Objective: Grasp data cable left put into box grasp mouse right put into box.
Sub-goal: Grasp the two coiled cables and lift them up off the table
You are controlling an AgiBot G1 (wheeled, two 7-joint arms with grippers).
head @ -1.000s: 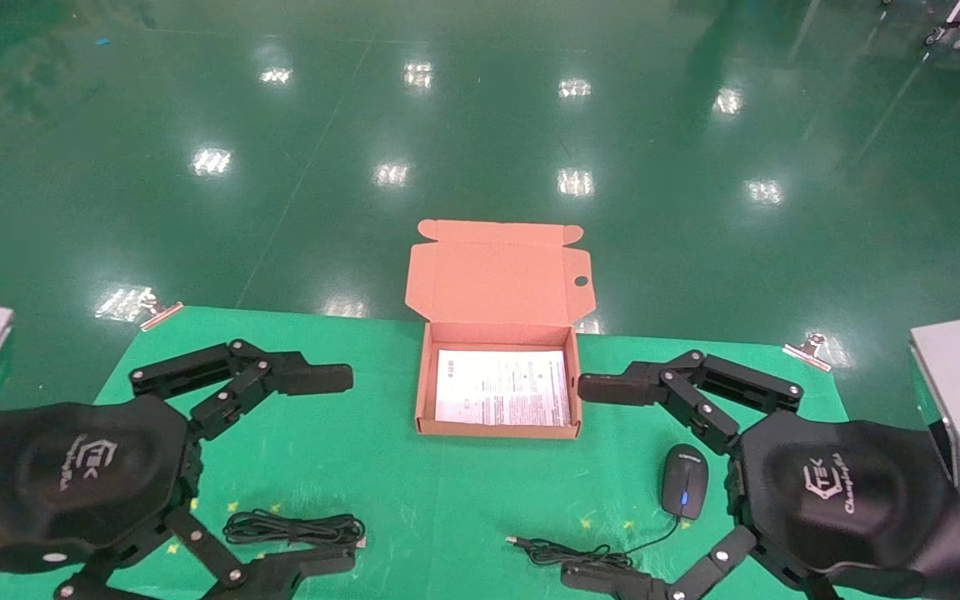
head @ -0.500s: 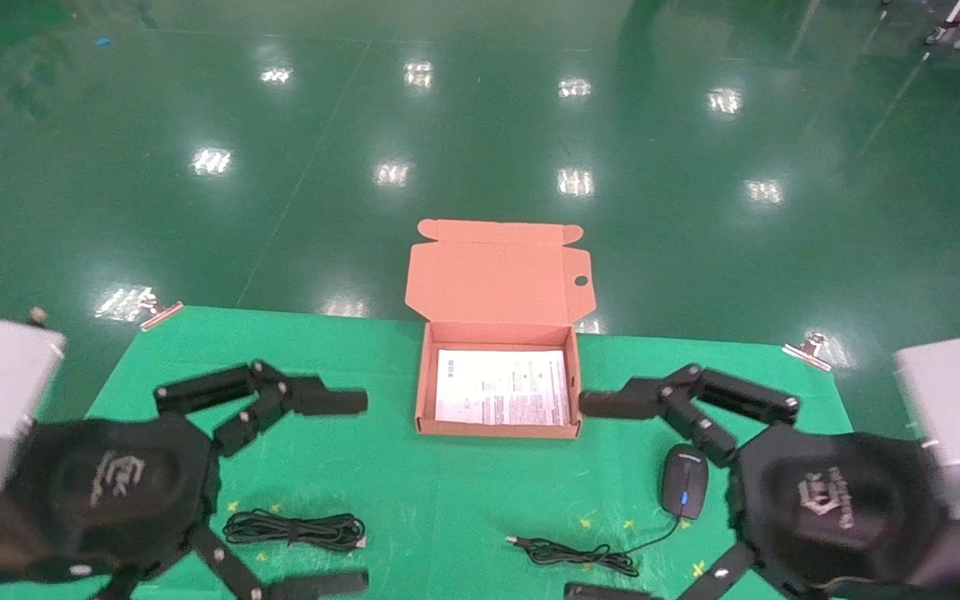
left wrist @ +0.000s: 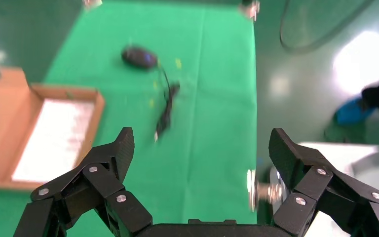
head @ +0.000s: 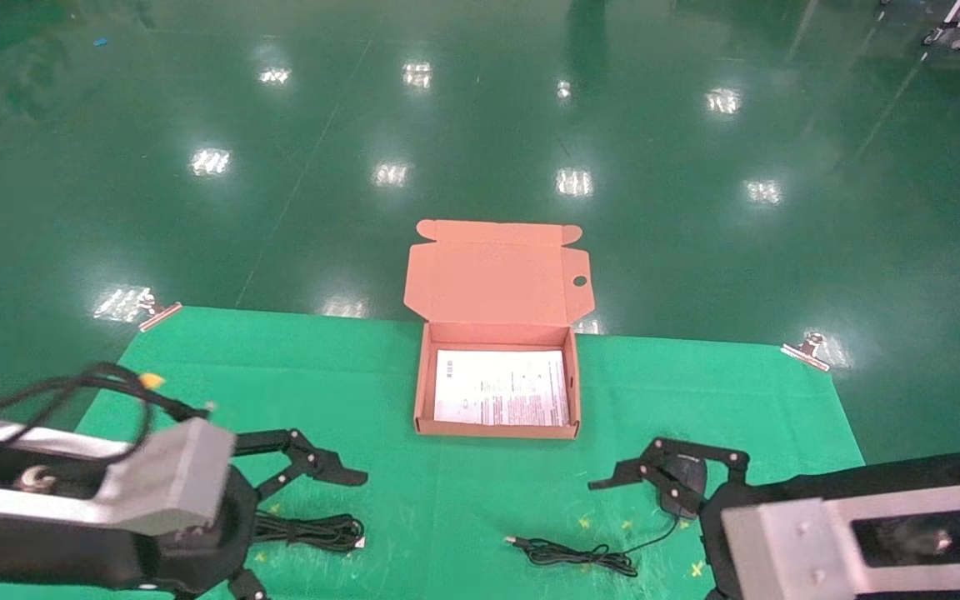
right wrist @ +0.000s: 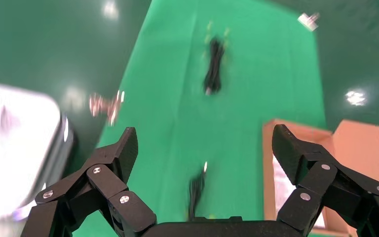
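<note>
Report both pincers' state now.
Left pincer: open, holding nothing, above the data cable.
Right pincer: open, empty, over the mouse.

Green cloth (head: 363, 367) covers work surface, metal clips (head: 159, 312) (head: 805, 350) at far left and far right corners; glossy green floor (head: 480, 125) beyond, reflecting ceiling lights.

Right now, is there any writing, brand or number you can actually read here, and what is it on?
No text can be read.
Leaflet in the box: rows of dark print, too small to read.
Mouse: no readable marking; partly hidden by the right gripper.
Data cable, beside the left gripper: no label visible.
Both wrist views: no writing.
</note>
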